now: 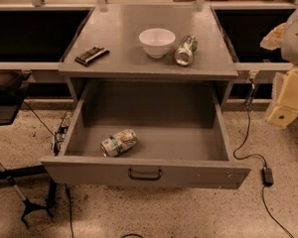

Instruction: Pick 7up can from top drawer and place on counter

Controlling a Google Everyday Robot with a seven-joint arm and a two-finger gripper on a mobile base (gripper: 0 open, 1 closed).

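Note:
The 7up can lies on its side on the floor of the open top drawer, near its front left, pale green and white with an orange patch. The drawer's front panel carries a small dark handle. The grey counter sits above and behind the drawer. My gripper shows as cream-yellow parts at the right edge of the camera view, well to the right of the drawer and far from the can. It holds nothing that I can see.
On the counter stand a white bowl, a darker green-and-white can lying on its side, and a dark snack bar. A cable and power adapter lie on the floor at right. Black stand legs are at left.

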